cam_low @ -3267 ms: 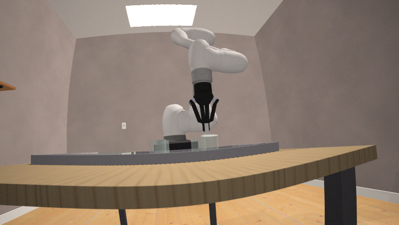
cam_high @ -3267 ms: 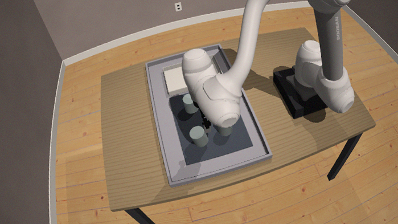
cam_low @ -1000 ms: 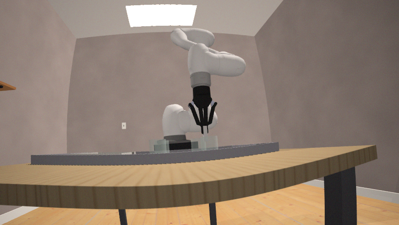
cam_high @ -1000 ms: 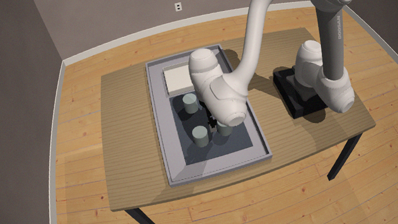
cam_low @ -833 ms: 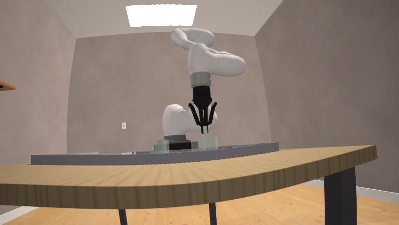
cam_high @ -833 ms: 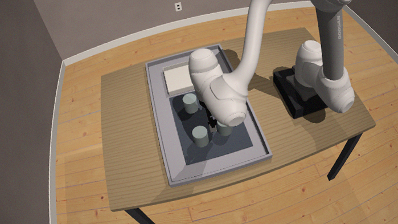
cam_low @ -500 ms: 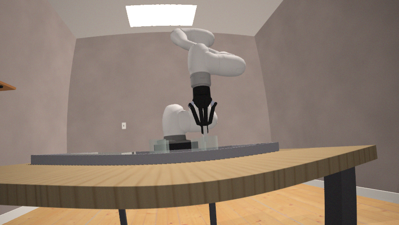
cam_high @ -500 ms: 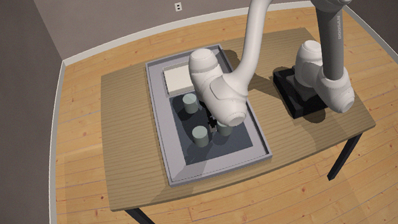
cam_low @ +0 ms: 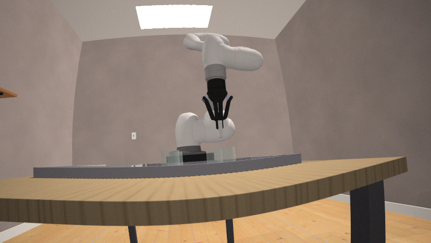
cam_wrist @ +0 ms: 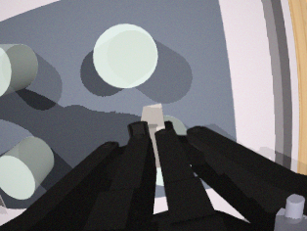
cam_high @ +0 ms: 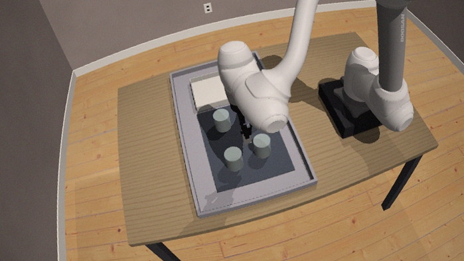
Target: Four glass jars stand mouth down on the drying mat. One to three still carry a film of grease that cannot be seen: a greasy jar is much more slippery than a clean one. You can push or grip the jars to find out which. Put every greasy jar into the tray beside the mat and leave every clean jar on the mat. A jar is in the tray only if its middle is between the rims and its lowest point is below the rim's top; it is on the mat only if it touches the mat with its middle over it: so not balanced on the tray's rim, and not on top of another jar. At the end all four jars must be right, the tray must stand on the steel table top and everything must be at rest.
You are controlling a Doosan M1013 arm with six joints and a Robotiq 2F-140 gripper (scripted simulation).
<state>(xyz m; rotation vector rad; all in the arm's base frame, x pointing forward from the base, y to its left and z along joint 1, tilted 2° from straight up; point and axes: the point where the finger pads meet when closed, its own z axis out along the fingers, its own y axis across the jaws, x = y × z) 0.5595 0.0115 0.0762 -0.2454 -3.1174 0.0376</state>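
Observation:
Jars stand mouth down on the dark mat (cam_high: 271,167) (cam_wrist: 200,29). Three show in the top view: one jar (cam_high: 221,120) nearest the tray, one jar (cam_high: 233,159) and one jar (cam_high: 262,146) farther from it. The wrist view shows one whole jar (cam_wrist: 125,56), two at the left, upper jar (cam_wrist: 24,66) and lower jar (cam_wrist: 36,157), and a jar (cam_wrist: 175,125) mostly hidden by the fingers. The cream tray (cam_high: 212,103) is partly hidden by the arm; no jar shows in its visible part. My gripper (cam_high: 246,133) (cam_low: 220,127) (cam_wrist: 154,119) is shut, above the jar tops; a pale strip (cam_low: 220,133) shows at its fingertips.
The grey rim (cam_high: 188,165) (cam_low: 120,172) of the steel top surrounds mat and tray. It stands on the wooden table (cam_high: 151,158) (cam_low: 180,190). The robot's black base (cam_high: 358,125) is at the right. The arm covers part of the mat and tray in the top view.

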